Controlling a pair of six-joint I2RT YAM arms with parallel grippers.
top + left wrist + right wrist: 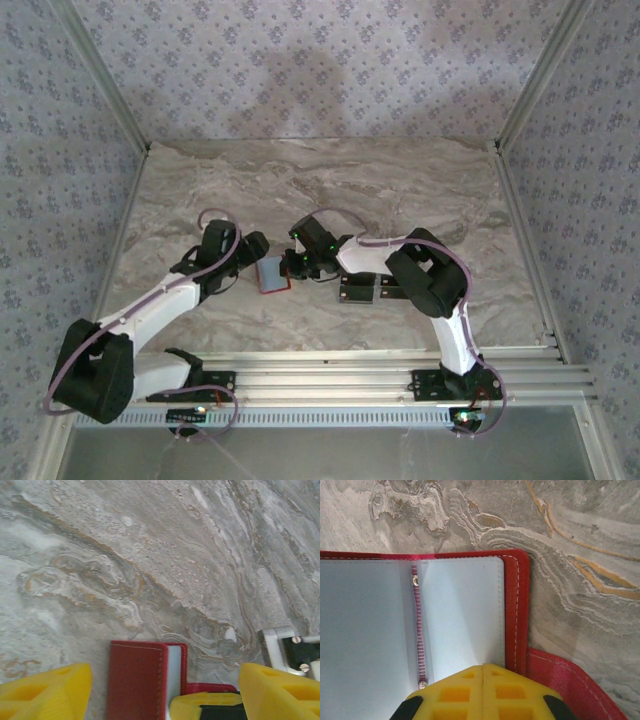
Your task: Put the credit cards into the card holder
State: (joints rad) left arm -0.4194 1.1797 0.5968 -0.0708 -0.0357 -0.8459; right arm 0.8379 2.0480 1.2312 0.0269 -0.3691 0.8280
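left hand: released, blunt yellow fingers spread wide, nothing gripped.
right hand: clenched, yellow ribbed fingers pressed flat together; cannot tell whether a leaf of the holder is pinched between them.
card holder: lying open on the table, right under and just ahead of the right hand's fingertips; between the left hand's fingers, nearer the left one, a gap on that side.
holder outside: red, fine leather-like grain, rounded corners, pale stitching along the rim.
holder inside: smooth grey-silver leaves; a striped cord down the fold, a small metal stud at each end.
tab: red, stitched, lying just right of the right hand's fingers.
credit cards: dark flat rectangles on the table behind the right hand, beside its forearm; detail too small to tell.
table: marbled stone pattern, grey with brown veins.
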